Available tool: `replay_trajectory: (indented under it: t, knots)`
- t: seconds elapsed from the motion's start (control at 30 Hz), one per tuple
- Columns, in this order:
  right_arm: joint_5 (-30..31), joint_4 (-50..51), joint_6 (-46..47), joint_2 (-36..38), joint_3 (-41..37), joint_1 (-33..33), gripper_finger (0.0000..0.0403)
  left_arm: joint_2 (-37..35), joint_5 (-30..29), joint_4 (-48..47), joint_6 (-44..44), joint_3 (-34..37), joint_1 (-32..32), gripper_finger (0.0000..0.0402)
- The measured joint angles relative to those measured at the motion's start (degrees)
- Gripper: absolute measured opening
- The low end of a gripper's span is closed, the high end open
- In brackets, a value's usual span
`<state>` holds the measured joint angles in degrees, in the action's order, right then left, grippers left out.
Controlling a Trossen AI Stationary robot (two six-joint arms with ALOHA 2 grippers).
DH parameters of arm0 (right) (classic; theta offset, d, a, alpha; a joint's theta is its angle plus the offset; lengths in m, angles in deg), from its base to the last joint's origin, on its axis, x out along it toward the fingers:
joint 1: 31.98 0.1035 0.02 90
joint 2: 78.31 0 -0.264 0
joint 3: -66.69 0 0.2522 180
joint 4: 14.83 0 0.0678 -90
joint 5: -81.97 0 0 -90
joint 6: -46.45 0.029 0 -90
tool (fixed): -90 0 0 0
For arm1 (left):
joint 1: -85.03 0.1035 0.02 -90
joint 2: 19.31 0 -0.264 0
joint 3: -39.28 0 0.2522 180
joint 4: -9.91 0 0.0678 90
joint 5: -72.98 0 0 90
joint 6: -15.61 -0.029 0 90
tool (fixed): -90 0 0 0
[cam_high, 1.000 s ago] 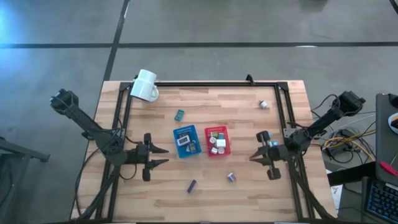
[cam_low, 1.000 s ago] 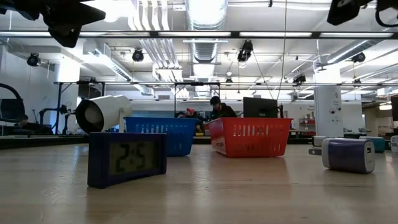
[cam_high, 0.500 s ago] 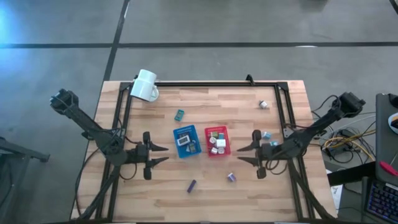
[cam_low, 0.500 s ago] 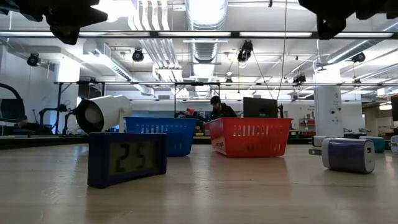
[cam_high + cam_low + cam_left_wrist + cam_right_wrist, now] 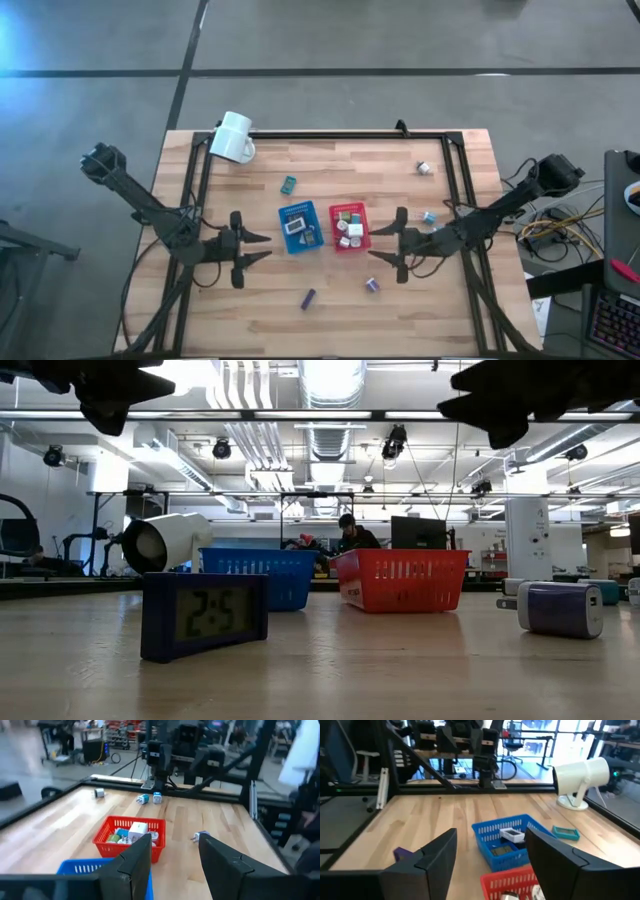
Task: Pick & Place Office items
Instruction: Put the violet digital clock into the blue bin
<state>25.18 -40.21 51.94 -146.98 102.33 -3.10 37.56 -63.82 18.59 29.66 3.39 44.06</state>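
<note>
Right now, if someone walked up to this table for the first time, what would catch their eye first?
Probably the two bright baskets side by side mid-table: the blue basket and the red basket, both holding small office items. Next, the right gripper hovering just right of the red basket with its fingers apart, mirrored by the left gripper left of the blue one. The white lamp stands at the far left corner.

On the wooden desk (image 5: pixel 330 310), the blue plastic basket (image 5: pixel 298 228) sits left of the red plastic basket (image 5: pixel 350 227); the white lamp stands at the far left corner.
</note>
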Motion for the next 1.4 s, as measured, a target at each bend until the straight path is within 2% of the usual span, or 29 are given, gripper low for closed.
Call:
replay_trajectory:
  t: [0.13, 0.37, 0.53, 0.63, 0.8, 0.9, 1.0, 1.13, 1.4]
  knots:
    - [0.0, 0.0, 0.6, -1.4, 0.2, -1.1, 0.0243, 0.0, -2.1, -0.5, 4.5, 0.0, 0.6, 0.0174]
    - [-0.1, 0.3, 0.8, -0.9, 0.2, -1.1, 0.0246, 0.0, -6.4, -2.1, 4.0, 0.0, 2.0, 0.0213]
    - [-0.2, 8.2, 2.2, 2.0, 0.2, -1.0, 0.0237, 0.0, -6.3, -2.2, 3.8, 0.0, 2.2, 0.0218]
    - [-0.5, 14.2, 5.1, 4.3, 0.1, -1.0, 0.0229, 0.0, -5.3, -2.1, 3.8, 0.1, 2.2, 0.0208]
    - [-5.8, 23.2, 9.9, 7.4, 0.1, -1.0, 0.0216, 0.0, -2.9, -2.2, 4.4, 0.1, 2.2, 0.0164]
    - [-10.6, 29.6, 14.3, 9.3, 0.1, -1.0, 0.0209, 0.0, 3.2, -2.1, 6.2, 0.1, 2.2, 0.0133]
    - [-14.8, 34.0, 17.4, 11.0, 0.1, -1.0, 0.0203, 0.1, 9.5, -1.9, 11.9, 0.1, 2.2, 0.0114]
    - [-17.7, 37.1, 18.8, 12.7, -0.1, -1.0, 0.0196, 1.5, 12.1, -1.9, 22.2, 0.1, 2.2, 0.0110]
    - [-23.0, 49.8, 22.9, 17.5, 0.2, -1.0, 0.0194, 8.6, 13.1, -2.4, 43.7, 0.0, 2.9, 0.0155]
